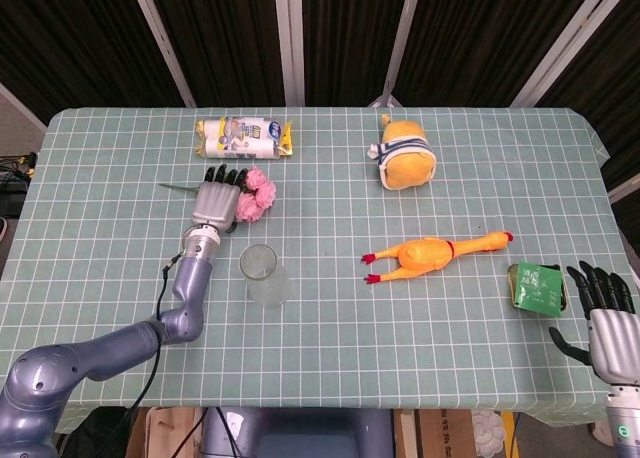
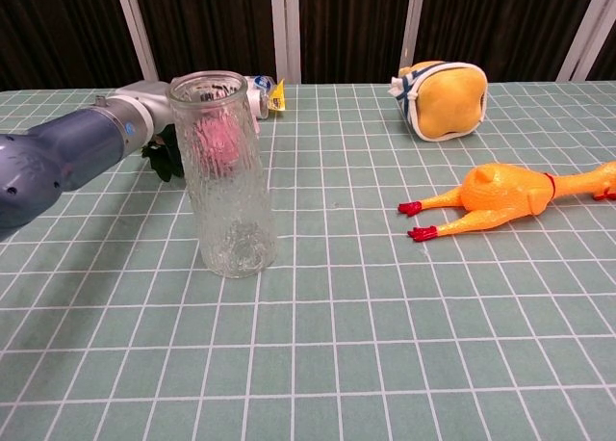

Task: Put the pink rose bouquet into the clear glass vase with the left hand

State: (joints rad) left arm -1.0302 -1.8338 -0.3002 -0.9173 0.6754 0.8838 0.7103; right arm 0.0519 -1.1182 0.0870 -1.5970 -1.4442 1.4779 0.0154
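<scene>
Part of the pink rose bouquet [image 1: 256,195] is covered by the left robot hand [image 1: 216,200]; whether it is gripped cannot be told. The right robot hand [image 1: 604,315] is cut off below the wrist.

- Both views are evenly and brightly lit; light appears to come from overhead, diffuse.
- Shadows are kept soft and short; a faint one is seen under the left hand [image 1: 215,200] and forearm on the table [image 1: 330,318].
- No strong glare is noted; small highlights are caught on the clear glass vase [image 2: 223,176] just right of the left hand.
- The backdrop beyond the hand is left nearly black, detail lost.
- Head view is sharp; slight wide-angle bowing is seen at the table edges.
- In chest view the near forearm is rendered slightly soft.
</scene>
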